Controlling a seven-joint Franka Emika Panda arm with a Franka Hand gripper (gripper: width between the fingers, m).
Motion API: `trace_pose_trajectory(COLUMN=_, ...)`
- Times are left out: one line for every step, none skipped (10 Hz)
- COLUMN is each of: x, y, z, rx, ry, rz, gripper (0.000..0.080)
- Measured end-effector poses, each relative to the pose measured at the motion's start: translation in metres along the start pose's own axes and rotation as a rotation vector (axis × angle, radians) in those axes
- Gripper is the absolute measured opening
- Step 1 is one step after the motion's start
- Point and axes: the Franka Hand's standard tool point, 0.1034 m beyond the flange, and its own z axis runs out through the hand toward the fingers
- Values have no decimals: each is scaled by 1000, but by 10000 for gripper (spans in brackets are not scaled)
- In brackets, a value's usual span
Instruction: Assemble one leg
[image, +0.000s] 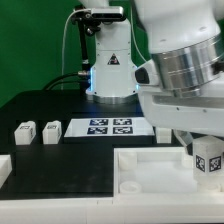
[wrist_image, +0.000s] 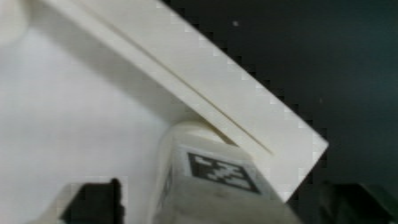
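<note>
A leg (image: 209, 166), a small white block with a black-and-white tag, stands upright at the corner of the large white panel (image: 150, 172) on the exterior view's right. My gripper (image: 207, 158) is directly over it. In the wrist view the leg (wrist_image: 222, 172) sits between my two dark fingers (wrist_image: 98, 203), with a light gap showing on each side, so my gripper (wrist_image: 222, 208) looks open around it. The panel's raised rim (wrist_image: 196, 75) runs diagonally past the leg. Two more legs (image: 24, 133) (image: 50, 130) lie on the black table at the exterior view's left.
The marker board (image: 108, 127) lies flat behind the panel, in front of the arm's base (image: 110, 75). Another white part (image: 5, 172) lies at the exterior view's left edge. The arm's bulk fills the upper right of the exterior view.
</note>
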Motion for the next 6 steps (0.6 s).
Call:
trace_pose_trajectory(x=-3, y=-2, z=0, rx=-8, ry=4, rz=-108, gripper=614)
trace_pose_trajectory(x=0, y=0, z=1, rx=-9, ry=4, rz=-234, gripper=643)
trace_pose_trajectory(x=1, y=1, z=1, rx=-11, ry=4, rz=-316, gripper=643)
trace_pose_trajectory(x=3, y=2, z=0, rx=-19, ry=13, rz=-498, gripper=648)
trace_pose_trajectory(x=9, y=2, z=-3, rx=-29, ry=32, rz=-637, gripper=649)
trace_pose_trajectory(x=11, y=-1, z=-5, rx=-40, ry=42, rz=-757, gripper=649)
